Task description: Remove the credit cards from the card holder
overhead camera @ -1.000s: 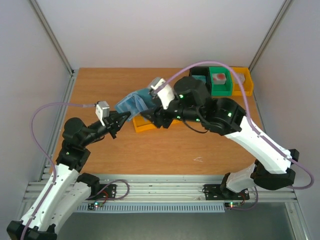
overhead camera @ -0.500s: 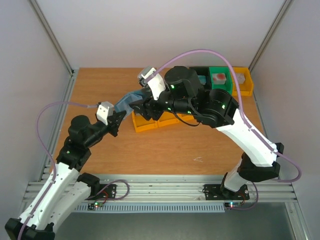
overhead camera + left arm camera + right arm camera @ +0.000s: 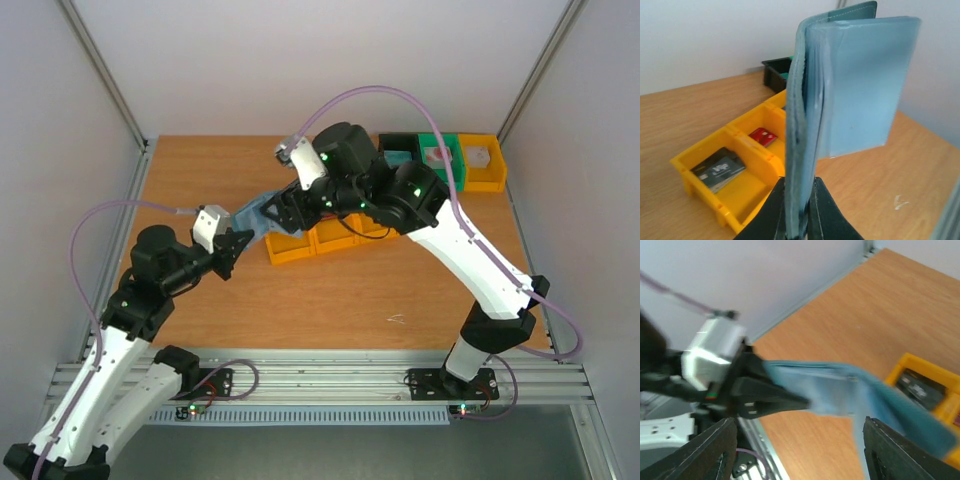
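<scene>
My left gripper (image 3: 235, 243) (image 3: 800, 182) is shut on the lower edge of the card holder (image 3: 255, 212) (image 3: 850, 85), a blue wallet held upright above the table with a clear sleeve fanned out. My right gripper (image 3: 284, 206) (image 3: 799, 422) hangs open just over the card holder (image 3: 840, 390), with nothing between its fingers. A dark grey credit card (image 3: 719, 170) (image 3: 917, 385) lies in one compartment of the yellow bins (image 3: 295, 250) (image 3: 760, 165). In the neighbouring compartment lies a red card (image 3: 763, 136). No blue card shows.
At the back right stand a black bin (image 3: 400, 158), a green bin (image 3: 445, 178) with a red-white block (image 3: 437, 157), and a yellow bin (image 3: 495, 180) with a grey block (image 3: 480, 158). A white scuff (image 3: 397, 320) marks the wood near the front.
My right arm has swung left over the yellow bins, bringing its gripper above the card holder, and its jaws have spread a little. My left gripper keeps its hold, nearly still.
</scene>
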Robot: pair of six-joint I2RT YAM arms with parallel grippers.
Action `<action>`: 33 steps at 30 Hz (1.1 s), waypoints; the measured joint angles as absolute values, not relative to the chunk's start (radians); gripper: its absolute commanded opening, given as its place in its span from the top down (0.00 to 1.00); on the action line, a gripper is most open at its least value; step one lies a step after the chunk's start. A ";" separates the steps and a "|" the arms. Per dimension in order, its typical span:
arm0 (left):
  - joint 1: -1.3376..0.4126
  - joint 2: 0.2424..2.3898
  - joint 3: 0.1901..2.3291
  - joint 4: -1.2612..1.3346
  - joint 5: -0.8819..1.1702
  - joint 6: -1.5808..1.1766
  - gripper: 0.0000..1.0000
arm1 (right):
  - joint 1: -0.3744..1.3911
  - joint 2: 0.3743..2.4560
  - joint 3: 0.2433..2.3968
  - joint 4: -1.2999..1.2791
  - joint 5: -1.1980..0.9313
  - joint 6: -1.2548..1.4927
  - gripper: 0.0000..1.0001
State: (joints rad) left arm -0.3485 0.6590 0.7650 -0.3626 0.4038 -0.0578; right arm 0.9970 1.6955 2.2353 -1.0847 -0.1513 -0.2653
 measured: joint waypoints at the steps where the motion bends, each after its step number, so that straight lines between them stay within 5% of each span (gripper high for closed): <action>1: -0.348 0.653 0.766 -0.363 0.426 -0.072 1.00 | 0.972 1.696 2.234 -1.100 -0.152 -0.266 0.24; 8: -0.348 0.593 0.766 -0.354 0.574 -0.114 1.00 | 0.835 1.608 2.103 -1.166 -0.206 -0.408 0.04; 22: -0.348 0.596 0.767 -0.304 0.731 -0.158 1.00 | 0.829 1.528 1.971 -1.143 -0.496 -0.598 0.14; 24: -0.348 0.598 0.767 -0.297 0.734 -0.164 1.00 | 0.829 1.544 1.959 -1.108 -0.510 -0.576 0.23; 27: -0.348 0.601 0.767 -0.290 0.734 -0.176 1.00 | 0.829 1.554 1.934 -1.073 -0.505 -0.547 0.67; 30: -0.348 0.601 0.767 -0.287 0.734 -0.183 0.97 | 0.829 1.555 1.923 -1.055 -0.492 -0.525 0.97; 33: -0.348 0.601 0.767 -0.283 0.738 -0.187 0.71 | 0.825 1.555 1.922 -1.051 -0.488 -0.519 0.99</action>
